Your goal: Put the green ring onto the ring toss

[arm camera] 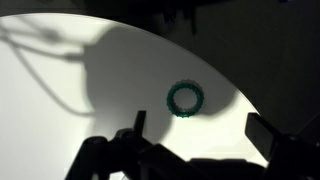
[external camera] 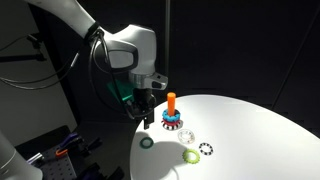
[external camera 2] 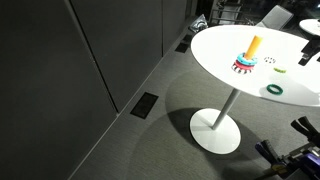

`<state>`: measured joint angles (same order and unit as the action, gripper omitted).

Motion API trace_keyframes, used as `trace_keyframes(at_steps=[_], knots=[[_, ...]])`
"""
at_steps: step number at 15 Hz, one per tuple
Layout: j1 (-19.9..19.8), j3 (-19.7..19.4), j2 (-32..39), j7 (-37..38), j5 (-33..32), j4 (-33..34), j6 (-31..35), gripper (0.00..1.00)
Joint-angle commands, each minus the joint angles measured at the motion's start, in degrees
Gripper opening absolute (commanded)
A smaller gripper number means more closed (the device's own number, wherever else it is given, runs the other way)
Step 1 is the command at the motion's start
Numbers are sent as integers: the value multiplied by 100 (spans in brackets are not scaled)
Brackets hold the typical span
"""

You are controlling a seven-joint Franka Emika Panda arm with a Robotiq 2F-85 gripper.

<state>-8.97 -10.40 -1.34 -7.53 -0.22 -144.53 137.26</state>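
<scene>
The dark green ring [external camera: 147, 142] lies flat on the white round table [external camera: 250, 130] near its edge. It also shows in an exterior view [external camera 2: 274, 90] and in the wrist view [arm camera: 185, 98]. The ring toss [external camera: 171, 112], an upright orange peg with coloured rings round its foot, stands a short way behind the ring [external camera 2: 250, 55]. My gripper [external camera: 143, 112] hangs above the green ring, beside the peg. In the wrist view its fingers [arm camera: 200, 132] are spread wide apart and empty, and the ring lies just beyond them.
A paler yellow-green ring [external camera: 191, 155], a black notched ring [external camera: 207, 150] and a pale ring [external camera: 186, 137] lie on the table near the peg. The table edge [arm camera: 225, 75] runs close beside the green ring. The table stands on a single pedestal [external camera 2: 217, 130] over grey floor.
</scene>
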Motion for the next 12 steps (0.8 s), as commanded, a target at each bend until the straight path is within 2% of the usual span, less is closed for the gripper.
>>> trace_keyframes(at_steps=[1,6,12], knots=[[-26,23,-3,1,-1,5,-11,100],[-28,22,322,-45,96,60,235,100],[-14,85,1013,32,79,100,994,100]])
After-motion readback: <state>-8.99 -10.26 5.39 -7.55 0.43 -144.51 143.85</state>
